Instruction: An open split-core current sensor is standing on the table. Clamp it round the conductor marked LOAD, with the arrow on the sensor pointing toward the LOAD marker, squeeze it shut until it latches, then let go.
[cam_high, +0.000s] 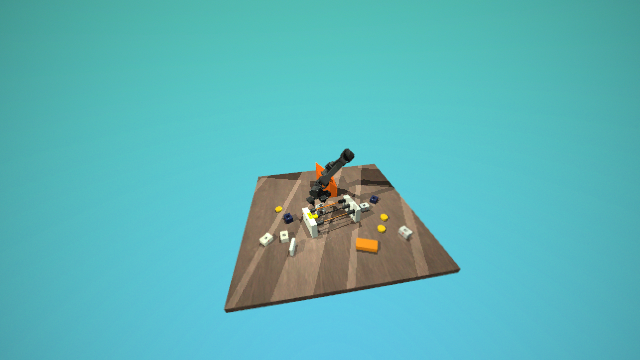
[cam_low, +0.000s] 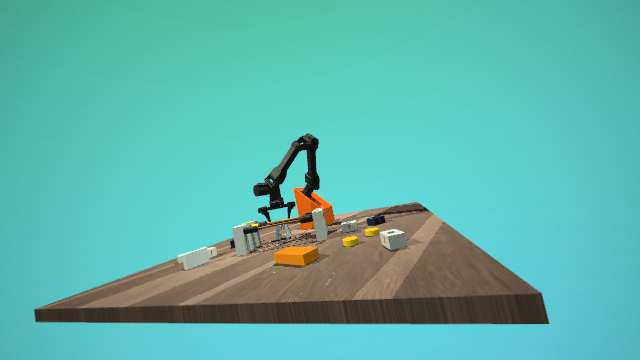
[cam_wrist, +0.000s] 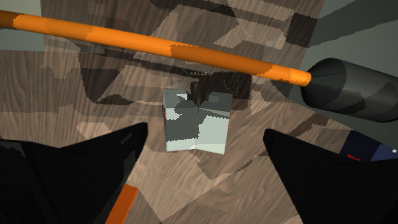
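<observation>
One gripper (cam_high: 318, 201) (cam_low: 277, 215) (cam_wrist: 206, 131), fingers spread and holding nothing, hangs above the open sensor (cam_low: 280, 228) (cam_wrist: 197, 125), which stands near an orange conductor (cam_wrist: 145, 44), its arrow hard to make out.

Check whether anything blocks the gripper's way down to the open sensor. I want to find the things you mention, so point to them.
Nothing visible between them: the open gripper (cam_low: 278, 220) (cam_wrist: 206, 131) is above the open sensor (cam_low: 283, 231) (cam_wrist: 197, 125). An orange conductor (cam_wrist: 170, 49) runs beside that path, not across it in the wrist view.
</observation>
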